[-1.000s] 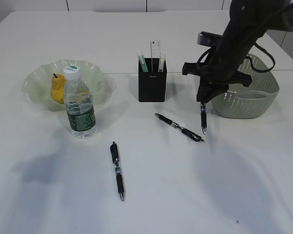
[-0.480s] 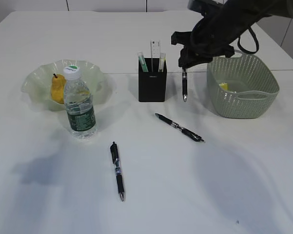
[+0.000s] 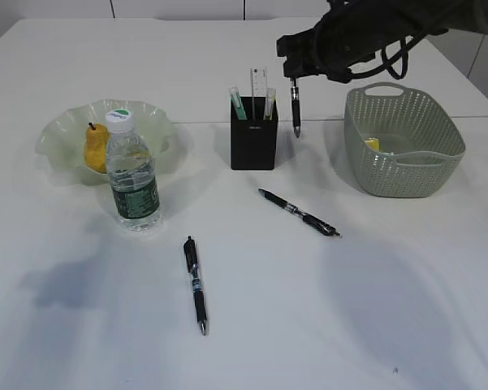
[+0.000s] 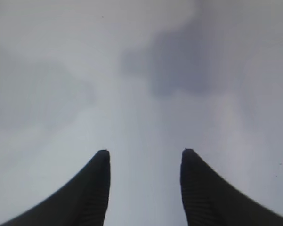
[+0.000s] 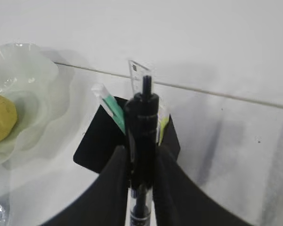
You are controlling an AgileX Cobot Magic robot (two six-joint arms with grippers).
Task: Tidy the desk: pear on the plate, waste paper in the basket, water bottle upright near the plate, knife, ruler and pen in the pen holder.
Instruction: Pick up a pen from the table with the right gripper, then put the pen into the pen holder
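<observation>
- we see the right claw (image 3: pixel 295 80) clamped narrow on a pen (image 3: pixel 295 107), which hangs upright just right of the holder (image 3: pixel 252 143), above the table (image 3: pixel 349 309); the arm covers the pen's top.
- our left claw (image 4: pixel 143 155) stands half open over bare table, holding nothing; it is out of the exterior view.
- we count three pens: the held one and two lying flat (image 3: pixel 297 212) (image 3: pixel 195 283).
- the holder has a ruler (image 3: pixel 259 88) and two green-tipped items we cannot identify.
- one pear (image 3: pixel 96 146) lies on the plate (image 3: pixel 150 122), partly behind the upright bottle (image 3: pixel 132 175).
- one basket (image 3: pixel 406 175) holds something yellow (image 3: pixel 372 145), hard to make out.
</observation>
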